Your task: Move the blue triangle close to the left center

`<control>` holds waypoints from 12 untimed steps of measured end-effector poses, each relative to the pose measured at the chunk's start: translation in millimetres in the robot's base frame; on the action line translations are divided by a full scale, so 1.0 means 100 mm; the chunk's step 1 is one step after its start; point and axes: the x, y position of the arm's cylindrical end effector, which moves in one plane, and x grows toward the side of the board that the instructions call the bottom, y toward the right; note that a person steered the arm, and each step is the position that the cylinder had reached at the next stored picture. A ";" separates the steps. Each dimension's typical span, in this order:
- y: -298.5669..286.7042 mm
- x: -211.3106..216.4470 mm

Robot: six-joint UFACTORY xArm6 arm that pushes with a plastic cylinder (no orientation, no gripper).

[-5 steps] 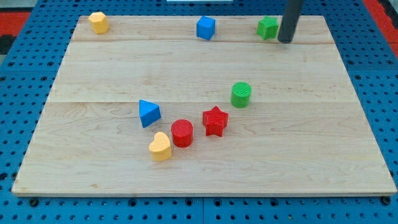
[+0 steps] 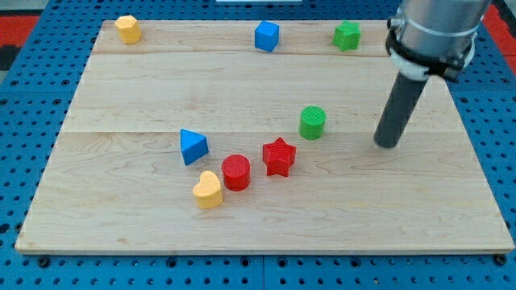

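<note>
The blue triangle (image 2: pixel 193 147) lies on the wooden board (image 2: pixel 121 89), left of the middle and slightly below it. My tip (image 2: pixel 388 144) rests on the board at the right, well to the right of the blue triangle. A green cylinder (image 2: pixel 313 122) and a red star (image 2: pixel 279 156) lie between the tip and the triangle. The tip touches no block.
A red cylinder (image 2: pixel 236 172) and a yellow heart (image 2: pixel 208 190) sit just right of and below the triangle. Along the top edge are a yellow block (image 2: pixel 127 29), a blue cube (image 2: pixel 267 36) and a green block (image 2: pixel 347 36).
My tip has moved from the top right edge, beside the green block, down toward the view's bottom to the board's right middle. No block has moved.
</note>
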 end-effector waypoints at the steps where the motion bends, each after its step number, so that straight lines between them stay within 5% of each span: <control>1: -0.90 0.36; 2: -1.93 0.36; 5: -3.49 -0.55; 8: -2.53 -0.27; 12: -3.48 -1.04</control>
